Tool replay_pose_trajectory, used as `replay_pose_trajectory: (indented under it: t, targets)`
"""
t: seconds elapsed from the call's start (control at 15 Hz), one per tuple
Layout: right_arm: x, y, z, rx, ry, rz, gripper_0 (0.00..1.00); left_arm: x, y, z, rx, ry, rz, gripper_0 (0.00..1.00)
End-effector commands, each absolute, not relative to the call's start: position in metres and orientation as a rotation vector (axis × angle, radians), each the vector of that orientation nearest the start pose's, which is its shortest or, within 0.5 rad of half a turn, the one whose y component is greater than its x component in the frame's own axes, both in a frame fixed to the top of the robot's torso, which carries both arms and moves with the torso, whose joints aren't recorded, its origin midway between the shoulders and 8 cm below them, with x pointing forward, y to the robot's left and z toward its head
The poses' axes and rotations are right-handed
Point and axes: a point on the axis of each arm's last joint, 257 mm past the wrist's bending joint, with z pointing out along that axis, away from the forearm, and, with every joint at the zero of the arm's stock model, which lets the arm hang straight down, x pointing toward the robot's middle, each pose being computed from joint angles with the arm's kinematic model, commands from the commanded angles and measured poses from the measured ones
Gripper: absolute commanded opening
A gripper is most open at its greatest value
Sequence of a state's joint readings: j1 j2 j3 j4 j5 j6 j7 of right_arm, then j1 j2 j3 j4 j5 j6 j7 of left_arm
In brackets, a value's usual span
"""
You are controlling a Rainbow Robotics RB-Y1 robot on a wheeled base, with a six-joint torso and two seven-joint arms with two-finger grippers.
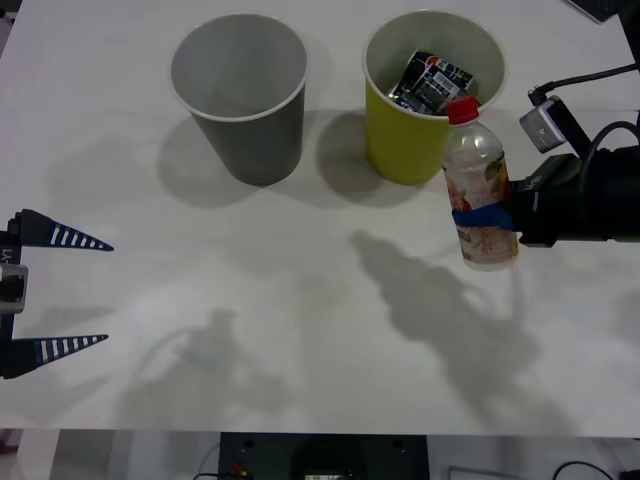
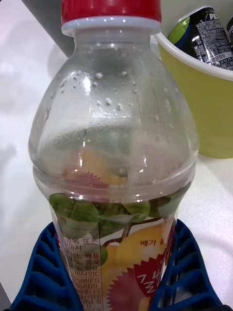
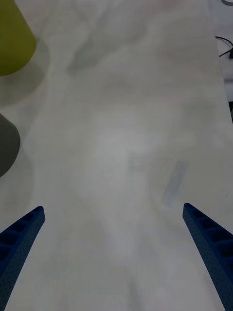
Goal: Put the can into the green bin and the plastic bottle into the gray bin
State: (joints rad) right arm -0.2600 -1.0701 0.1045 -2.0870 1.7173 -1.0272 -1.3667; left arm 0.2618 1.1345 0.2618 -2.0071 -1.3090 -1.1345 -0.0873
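1. can (image 1: 432,80) already lies inside green bin (image 1: 400,140).
2. right tool (image 1: 497,215) clamped on bottle (image 1: 478,190), upright beside green bin, for carrying to gray bin (image 1: 255,135).
3. left tool (image 1: 70,292) apart, idle at table (image 1: 300,330) edge.

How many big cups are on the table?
2. The gray bin stands at the back on the robot's left, and the green bin stands beside it on the right, with the can inside.
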Motion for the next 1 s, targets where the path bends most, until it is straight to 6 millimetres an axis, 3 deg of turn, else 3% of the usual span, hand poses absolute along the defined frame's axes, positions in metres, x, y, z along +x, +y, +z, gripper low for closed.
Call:
replay_pose_trajectory:
  t: [0.07, 0.4, 1.0]
  targets:
    - [0.435, -0.173, -0.089, -0.966, 2.050, 0.461, 0.00, 0.341, 0.286, -0.167, 1.762, 1.444, -0.118, 0.98]
    - [0.438, -0.144, -0.035, -1.194, 1.996, 0.347, 0.00, 0.341, 0.286, -0.167, 1.762, 1.444, -0.118, 0.98]
    - [0.488, -0.059, 0.032, -1.346, 1.934, 0.256, 0.00, 0.341, 0.286, -0.167, 1.762, 1.444, -0.118, 0.98]
